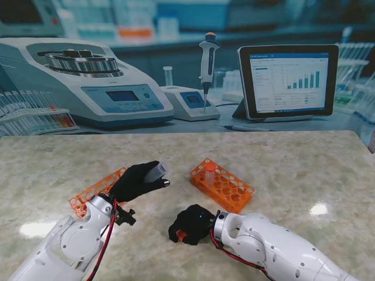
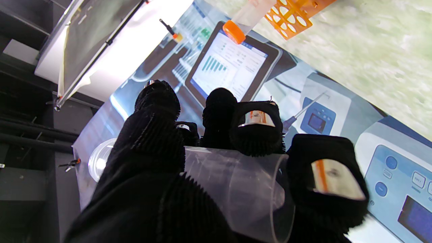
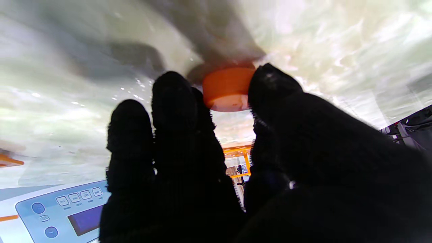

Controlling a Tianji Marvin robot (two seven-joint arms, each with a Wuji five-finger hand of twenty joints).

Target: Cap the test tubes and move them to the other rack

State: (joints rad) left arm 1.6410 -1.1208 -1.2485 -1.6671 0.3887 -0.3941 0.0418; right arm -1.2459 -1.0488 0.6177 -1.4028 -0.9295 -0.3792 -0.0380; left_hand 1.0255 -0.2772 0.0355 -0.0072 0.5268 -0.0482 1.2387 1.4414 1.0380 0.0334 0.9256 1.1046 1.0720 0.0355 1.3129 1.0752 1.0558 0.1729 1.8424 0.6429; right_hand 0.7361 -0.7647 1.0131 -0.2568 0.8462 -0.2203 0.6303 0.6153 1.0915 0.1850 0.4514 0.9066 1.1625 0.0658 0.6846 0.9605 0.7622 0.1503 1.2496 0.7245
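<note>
**Cap pinched on the table, open tube waiting**

Fingers [image 3: 173,101] of the right hand [image 1: 190,223] sit narrow around an orange cap [image 3: 227,88], thumb on one side and the others opposite; the cap appears to rest on the marble table [image 1: 281,158], near me. The left hand [image 1: 136,181] is wrapped around an uncapped clear tube [image 2: 236,189], held above the table with its mouth free; the source rack [image 1: 94,190] lies just beside that hand. The right-hand rack [image 1: 222,185] already carries one capped tube [image 1: 210,171]. To do this well, I judge the pinch should stay even across the cap's rim; lift it level; bring it square over the tube's mouth before pressing, so it seats without tilting.
</note>
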